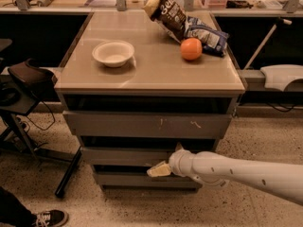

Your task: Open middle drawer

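The grey cabinet has three handleless drawer fronts stacked under a beige top. The middle drawer (120,155) is a plain grey front below the wide scratched top front (147,124) and above the small bottom front (137,179). It stands slightly out from the cabinet, with a dark gap above it. My gripper (165,162) comes in from the lower right on a white arm (236,171). It sits at the right part of the middle drawer's front, at its top edge and touching or nearly touching it.
On the cabinet top (156,74) are a white bowl (112,53), an orange (191,48) and two snack bags (182,20). A black chair and stand (23,86) are on the left, a shoe (47,217) at the lower left, and a white object (281,76) on the right.
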